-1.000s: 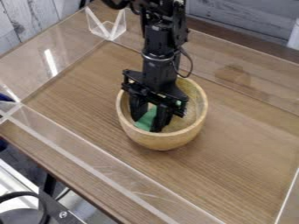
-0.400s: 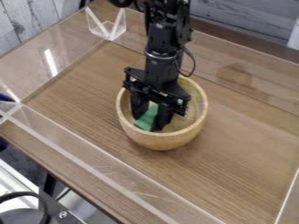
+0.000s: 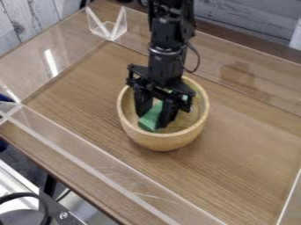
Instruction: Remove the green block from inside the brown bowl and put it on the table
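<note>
**K:** Wood-grain table (image 3: 235, 132), brown laminate look, low clear acrylic walls (image 3: 70, 145) on all sides with glare on the panels. Whitewashed planks behind the top left corner. What's in the pen?

**M:** One brown bowl (image 3: 165, 132), round, light wood, thick wall, paler rim, grain visible on the outer face. It sits roughly mid-table.

**K:** Arm?

**M:** Black arm (image 3: 171, 35) comes down from the top edge, near vertical, cable running along its side. Gripper (image 3: 157, 109) points straight down into the bowl, its dark fingers (image 3: 140, 98) reaching below the rim.

**K:** Jaws?

**M:** Clamped together on the green block (image 3: 154, 116). Block is a flat matte bar, solid mid-green, squared edges. It's tilted between the fingers, its lower end down near the bowl floor on the near side.

**K:** Clear of the bowl?

**M:** No. Block is inside the rim. Can't tell whether the bottom end touches the bowl floor; the fingers cover part of it.

**K:** Anything else on the surface?

**M:** A clear bracket (image 3: 108, 25) at the far left corner where the acrylic panels meet. Cables (image 3: 24, 206) off the table at bottom left.
</note>
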### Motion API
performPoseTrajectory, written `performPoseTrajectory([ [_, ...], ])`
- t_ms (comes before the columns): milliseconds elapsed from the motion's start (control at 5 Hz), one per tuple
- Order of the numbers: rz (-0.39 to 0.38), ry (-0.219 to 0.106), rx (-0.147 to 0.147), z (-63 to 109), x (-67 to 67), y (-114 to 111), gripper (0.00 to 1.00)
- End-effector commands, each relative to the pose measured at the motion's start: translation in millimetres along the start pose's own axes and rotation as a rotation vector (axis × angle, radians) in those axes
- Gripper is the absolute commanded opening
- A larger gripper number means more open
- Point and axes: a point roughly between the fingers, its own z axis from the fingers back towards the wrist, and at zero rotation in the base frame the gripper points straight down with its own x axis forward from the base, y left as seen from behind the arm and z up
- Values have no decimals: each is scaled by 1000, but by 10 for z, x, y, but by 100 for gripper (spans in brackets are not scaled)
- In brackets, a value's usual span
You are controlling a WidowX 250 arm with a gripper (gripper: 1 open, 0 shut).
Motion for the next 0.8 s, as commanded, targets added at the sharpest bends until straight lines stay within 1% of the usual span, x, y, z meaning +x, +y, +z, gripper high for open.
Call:
performPoseTrajectory([
  [0, 10, -69, -9, 293, 42, -36, 0],
  [200, 13, -64, -25, 403, -10, -90, 0],
  [400, 2, -75, -3, 593, -64, -305, 0],
  [600, -19, -57, 15, 684, -72, -682, 0],
])
